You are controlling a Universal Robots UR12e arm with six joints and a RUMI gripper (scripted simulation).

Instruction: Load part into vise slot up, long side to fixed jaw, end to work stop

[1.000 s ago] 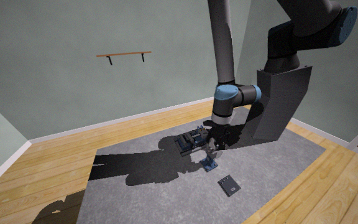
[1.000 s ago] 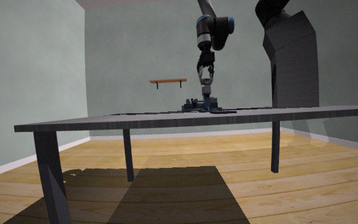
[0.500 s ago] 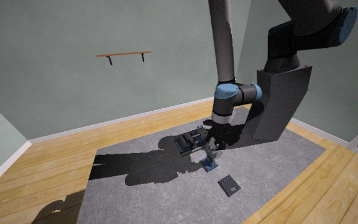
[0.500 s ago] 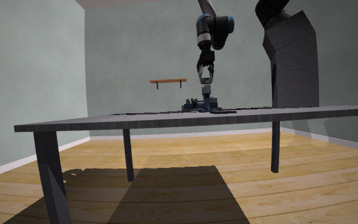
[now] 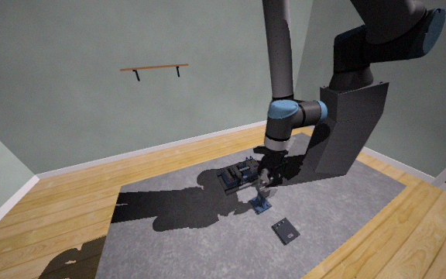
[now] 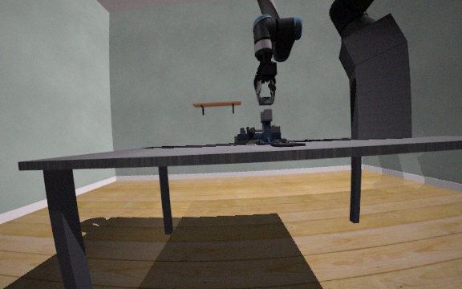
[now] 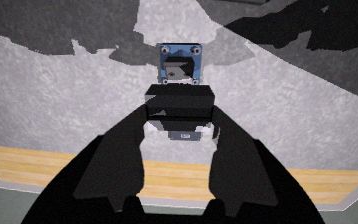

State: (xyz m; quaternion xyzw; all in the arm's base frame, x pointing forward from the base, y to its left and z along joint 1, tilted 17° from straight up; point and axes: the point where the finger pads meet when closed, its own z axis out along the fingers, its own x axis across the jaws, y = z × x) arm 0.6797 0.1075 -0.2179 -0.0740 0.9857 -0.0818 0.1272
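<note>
One dark oblong part (image 7: 180, 99), gripped by end effector (image 7: 180, 114)

The arm reaches straight down, its gripper (image 7: 179, 107) fingers clamped on the part (image 7: 180, 97).

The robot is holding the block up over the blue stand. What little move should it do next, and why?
Probably carry the part sideways toward the vise. The fingers are shut on the part, and it hangs above the V-block, not resting in it. The vise stands right beside the V-block, so a short sideways move should bring the part over it.
</note>
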